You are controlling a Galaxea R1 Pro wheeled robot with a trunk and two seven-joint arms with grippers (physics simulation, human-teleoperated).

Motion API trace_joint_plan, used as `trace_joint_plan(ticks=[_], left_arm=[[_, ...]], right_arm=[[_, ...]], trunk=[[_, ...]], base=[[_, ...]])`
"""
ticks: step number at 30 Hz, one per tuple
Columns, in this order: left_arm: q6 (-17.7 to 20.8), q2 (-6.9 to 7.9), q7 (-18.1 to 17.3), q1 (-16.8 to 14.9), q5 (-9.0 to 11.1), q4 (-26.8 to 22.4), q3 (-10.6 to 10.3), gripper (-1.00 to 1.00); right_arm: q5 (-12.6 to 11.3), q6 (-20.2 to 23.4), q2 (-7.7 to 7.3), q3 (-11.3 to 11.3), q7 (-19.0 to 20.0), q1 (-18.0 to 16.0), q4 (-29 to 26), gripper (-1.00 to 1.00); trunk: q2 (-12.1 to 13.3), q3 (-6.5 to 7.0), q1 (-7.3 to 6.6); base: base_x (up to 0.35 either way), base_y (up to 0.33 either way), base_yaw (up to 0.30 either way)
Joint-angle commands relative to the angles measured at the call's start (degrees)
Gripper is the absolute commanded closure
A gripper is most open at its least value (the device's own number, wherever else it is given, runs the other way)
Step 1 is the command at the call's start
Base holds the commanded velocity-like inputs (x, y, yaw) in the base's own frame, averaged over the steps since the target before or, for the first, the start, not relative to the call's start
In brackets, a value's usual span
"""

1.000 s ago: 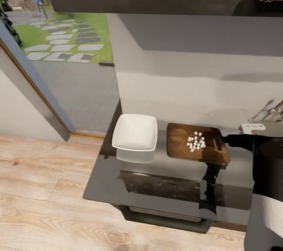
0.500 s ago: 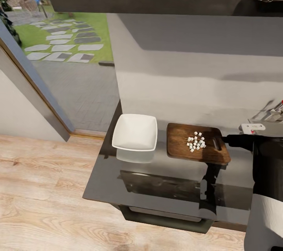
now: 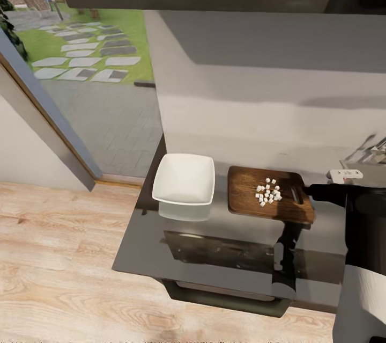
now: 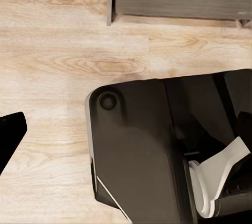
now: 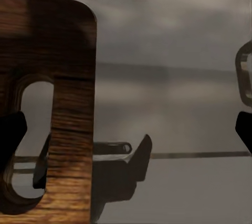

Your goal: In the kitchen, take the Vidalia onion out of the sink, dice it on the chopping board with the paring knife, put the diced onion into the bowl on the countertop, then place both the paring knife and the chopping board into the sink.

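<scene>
The dark wooden chopping board (image 3: 252,201) lies on the glossy grey countertop (image 3: 177,241), with a small heap of white diced onion (image 3: 268,193) near its middle. The white squarish bowl (image 3: 183,179) stands empty just left of the board. My right gripper (image 3: 310,191) is at the board's handle end. In the right wrist view the right gripper (image 5: 126,129) is open, one dark fingertip (image 5: 10,134) in front of the board's slot hole (image 5: 31,145) and the other well clear of the board (image 5: 63,50). The paring knife is out of view. My left gripper (image 4: 126,129) hangs open over the floor.
A small white piece with red marks (image 3: 344,174) and steel parts (image 3: 372,155) sit at the right edge behind my right arm. The counter ends at the left near a glass door (image 3: 80,90) onto a garden. Wooden floor (image 3: 59,257) lies below, and my base (image 4: 142,155) is under the left arm.
The head view has shifted a little, so the top of the scene sits higher. The board, onion pieces, bowl and right arm keep their places.
</scene>
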Motion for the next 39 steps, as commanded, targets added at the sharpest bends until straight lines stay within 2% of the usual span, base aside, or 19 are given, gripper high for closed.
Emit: trace_joint_plan(ticks=[1, 7, 39], left_arm=[[-0.1, -0.06, -0.3, 0.0, -0.4, -0.1, 0.4, -1.00], [-0.1, -0.06, -0.3, 0.0, -0.4, -0.1, 0.4, -1.00], [-0.1, -0.06, -0.3, 0.0, -0.4, -0.1, 0.4, -1.00]], right_arm=[[0.6, 0.1, -0.01, -0.2, 0.6, -0.1, 0.0, -1.00], [0.6, 0.1, -0.01, -1.0, 0.6, -0.1, 0.0, -1.00], [0.6, 0.2, 0.50, -0.9, 0.6, -0.1, 1.6, -1.00]], trunk=[[-0.1, -0.15, 0.03], [-0.1, -0.58, 0.03], [-0.1, -2.63, 0.03]], base=[[0.000, 0.000, 0.000], [0.000, 0.000, 0.000], [0.000, 0.000, 0.000]])
